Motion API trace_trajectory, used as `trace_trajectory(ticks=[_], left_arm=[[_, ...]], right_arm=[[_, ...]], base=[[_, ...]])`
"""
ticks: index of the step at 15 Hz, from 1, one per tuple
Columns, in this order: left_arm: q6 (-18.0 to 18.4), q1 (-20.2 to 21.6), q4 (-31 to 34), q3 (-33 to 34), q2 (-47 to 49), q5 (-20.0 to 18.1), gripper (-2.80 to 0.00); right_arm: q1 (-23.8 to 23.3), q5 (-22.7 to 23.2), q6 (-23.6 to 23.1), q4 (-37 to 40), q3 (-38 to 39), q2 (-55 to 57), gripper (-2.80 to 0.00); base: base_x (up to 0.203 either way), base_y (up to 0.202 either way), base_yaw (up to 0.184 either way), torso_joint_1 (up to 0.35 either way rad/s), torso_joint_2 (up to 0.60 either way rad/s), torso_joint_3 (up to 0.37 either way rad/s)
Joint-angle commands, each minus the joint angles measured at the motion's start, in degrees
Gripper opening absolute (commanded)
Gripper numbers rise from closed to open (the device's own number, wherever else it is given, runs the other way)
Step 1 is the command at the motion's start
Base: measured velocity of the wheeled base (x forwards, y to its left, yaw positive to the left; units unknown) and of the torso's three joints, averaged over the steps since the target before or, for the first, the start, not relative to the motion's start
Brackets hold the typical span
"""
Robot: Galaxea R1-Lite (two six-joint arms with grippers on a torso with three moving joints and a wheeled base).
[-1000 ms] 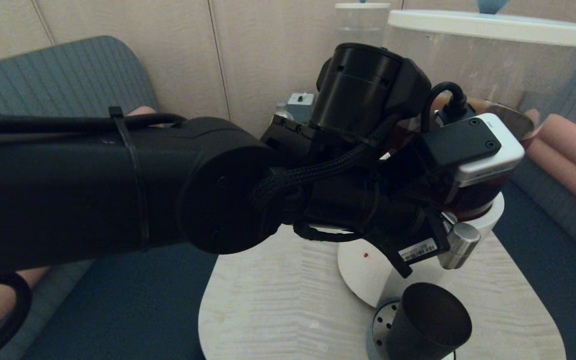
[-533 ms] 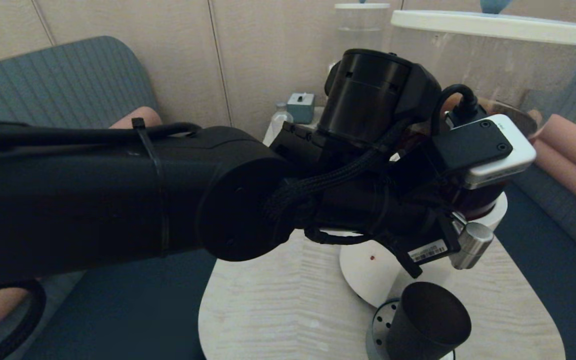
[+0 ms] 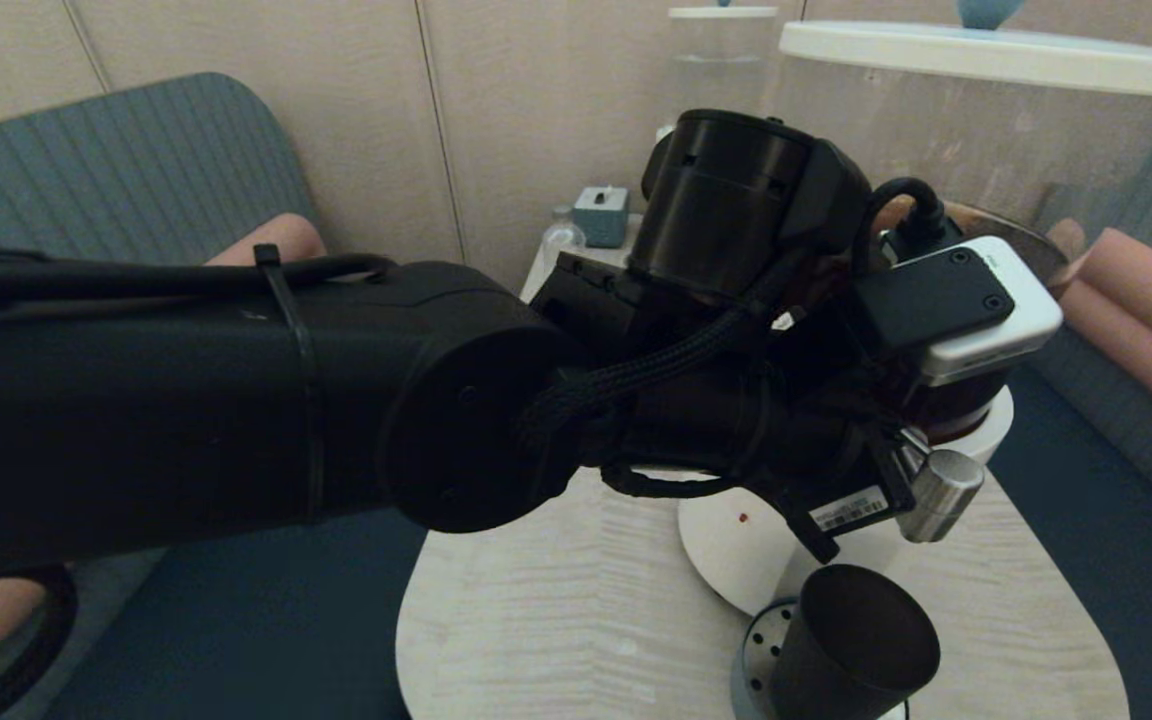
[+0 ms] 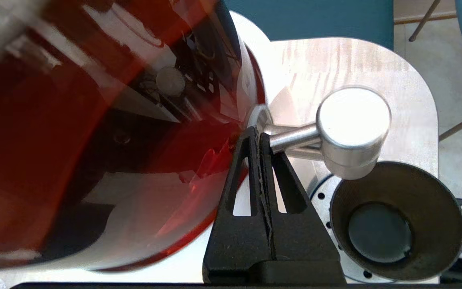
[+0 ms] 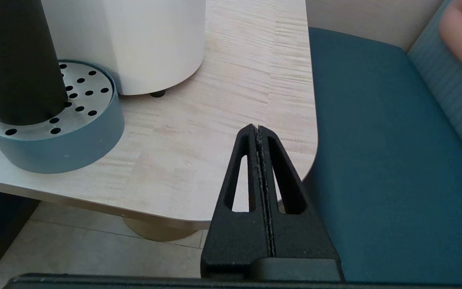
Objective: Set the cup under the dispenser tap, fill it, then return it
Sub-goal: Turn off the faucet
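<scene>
The matte black cup (image 3: 856, 645) (image 4: 397, 220) (image 5: 14, 60) stands upright on a round perforated drip tray (image 3: 754, 650) (image 5: 74, 132), directly below the brushed-steel dispenser tap (image 3: 939, 495) (image 4: 353, 128). No stream shows under the tap. My left gripper (image 4: 257, 132) is shut and empty, its tips against the tap's thin stem where it meets the tank of dark brown liquid (image 4: 94, 120). The left wrist hides those fingers in the head view. My right gripper (image 5: 257, 127) is shut and empty, low beside the table's right edge, apart from the cup.
The dispenser's white base (image 3: 736, 540) (image 5: 155, 40) stands on a pale wood table (image 3: 556, 620). A smaller clear-water dispenser (image 3: 721, 50) and a little grey-blue box (image 3: 601, 213) sit at the back. Blue sofa seat (image 5: 375, 160) and pink bolsters (image 3: 1136, 300) lie to the right.
My left wrist shifted a little to the right toward the tap, then eased back slightly. The cup has stayed on the tray.
</scene>
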Motion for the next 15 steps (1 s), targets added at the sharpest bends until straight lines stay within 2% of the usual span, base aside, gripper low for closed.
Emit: trace_trajectory(ticks=[1,6,8,10,12,13,14,15], left_arm=[[0.1,-0.02,0.69,1.15,-1.06,-0.07,-2.8],[-1.25,0.24,1.04,6.96,-4.89,-0.05,-2.8],[-4.71,0.73,1.11,9.39,-7.32,-0.07,-2.8],[-11.5,1.65,1.13,11.98,-10.75,-0.07,-2.8],[-24.57,1.94,0.86,13.76,-14.74,-0.13,-2.8],[-32.33,2.13,0.65,14.46,-17.49,-0.08,-2.8],[-37.43,2.76,0.14,15.25,-20.1,-0.22,-2.8],[-39.75,3.8,-1.05,16.4,-22.19,-1.71,-2.8]], right_arm=[[0.0,0.04,-0.04,0.0,0.53,-0.11,-2.8],[0.0,0.04,-0.04,0.0,0.53,-0.11,-2.8],[0.0,-0.02,-0.04,0.0,0.53,-0.11,-2.8],[0.0,-0.04,-0.04,0.0,0.53,-0.2,-2.8],[0.0,0.03,-0.04,0.0,0.53,-0.11,-2.8],[0.0,0.04,-0.04,0.0,0.53,-0.11,-2.8],[0.0,-0.03,-0.04,0.0,0.53,-0.11,-2.8],[0.0,-0.04,-0.04,0.0,0.53,-0.11,-2.8]], base=[[0.0,0.0,0.0,0.0,0.0,0.0],[0.0,0.0,0.0,0.0,0.0,0.0],[0.0,0.0,0.0,0.0,0.0,0.0],[0.0,0.0,0.0,0.0,0.0,0.0],[0.0,0.0,0.0,0.0,0.0,0.0],[0.0,0.0,0.0,0.0,0.0,0.0],[0.0,0.0,0.0,0.0,0.0,0.0],[0.0,0.0,0.0,0.0,0.0,0.0]])
